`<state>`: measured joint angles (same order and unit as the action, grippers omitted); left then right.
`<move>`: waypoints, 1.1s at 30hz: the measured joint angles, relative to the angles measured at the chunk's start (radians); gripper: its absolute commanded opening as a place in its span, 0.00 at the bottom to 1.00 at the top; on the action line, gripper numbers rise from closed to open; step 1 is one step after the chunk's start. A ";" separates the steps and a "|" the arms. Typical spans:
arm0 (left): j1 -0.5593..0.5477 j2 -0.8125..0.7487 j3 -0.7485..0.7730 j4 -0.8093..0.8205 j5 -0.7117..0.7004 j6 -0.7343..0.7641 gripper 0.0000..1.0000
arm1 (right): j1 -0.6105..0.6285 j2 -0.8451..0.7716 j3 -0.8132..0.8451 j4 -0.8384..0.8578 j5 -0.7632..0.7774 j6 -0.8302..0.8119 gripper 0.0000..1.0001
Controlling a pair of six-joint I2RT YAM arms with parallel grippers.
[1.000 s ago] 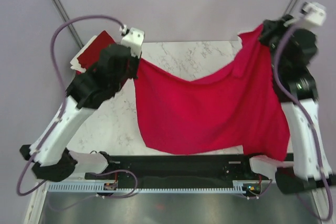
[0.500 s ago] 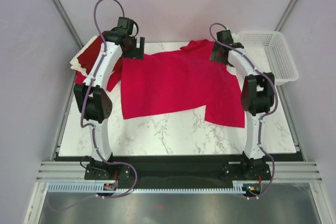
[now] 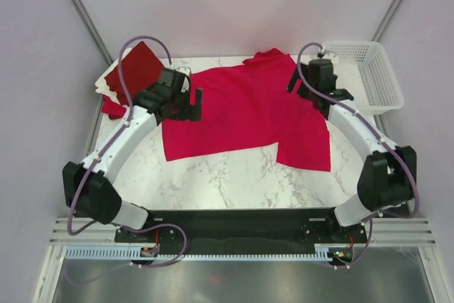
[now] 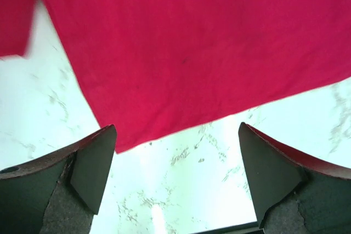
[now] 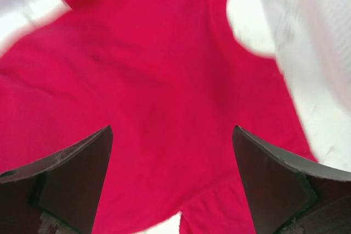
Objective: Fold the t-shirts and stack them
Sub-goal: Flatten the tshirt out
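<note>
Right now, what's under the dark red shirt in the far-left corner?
Under the dark red shirt, a cream edge shows along its left side, and a red piece sticks out on its near side. How many garments lie beneath is covered.

a white marble-patterned tabletop with grey veining fills the middle of the top view, set in a booth of plain pale lilac walls. two slim grey metal struts run diagonally away from the table's far corners (one on each side). along the near edge lies a black base plate, flanked by silver aluminium rails. nearer still come a white slotted cable duct and a dull grey metal sheet with a soft sheen. the light is even and diffuse, the shadows faint; in the left wrist view the tabletop looks bright, almost washed out.
</note>
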<state>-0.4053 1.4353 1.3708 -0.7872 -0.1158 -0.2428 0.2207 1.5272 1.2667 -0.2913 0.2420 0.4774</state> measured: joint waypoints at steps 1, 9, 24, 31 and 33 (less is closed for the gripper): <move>0.001 0.027 -0.047 0.021 0.012 -0.012 1.00 | -0.002 0.030 -0.027 0.008 -0.016 0.002 0.98; 0.001 0.227 -0.172 0.114 0.057 -0.085 0.98 | -0.018 0.178 -0.171 0.037 -0.170 0.013 0.98; -0.011 0.190 -0.444 0.341 0.163 -0.218 0.95 | -0.079 -0.146 -0.663 0.211 -0.267 0.160 0.98; -0.042 -0.065 -0.684 0.387 0.205 -0.259 0.95 | -0.080 -0.542 -0.796 -0.063 -0.286 0.223 0.98; -0.055 -0.188 -0.758 0.359 0.212 -0.266 0.95 | -0.080 -0.699 -0.796 -0.160 -0.287 0.241 0.98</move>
<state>-0.4606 1.2469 0.6132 -0.4286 0.0967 -0.5087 0.1410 0.8284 0.4706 -0.4511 -0.0448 0.7185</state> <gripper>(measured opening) 0.956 0.979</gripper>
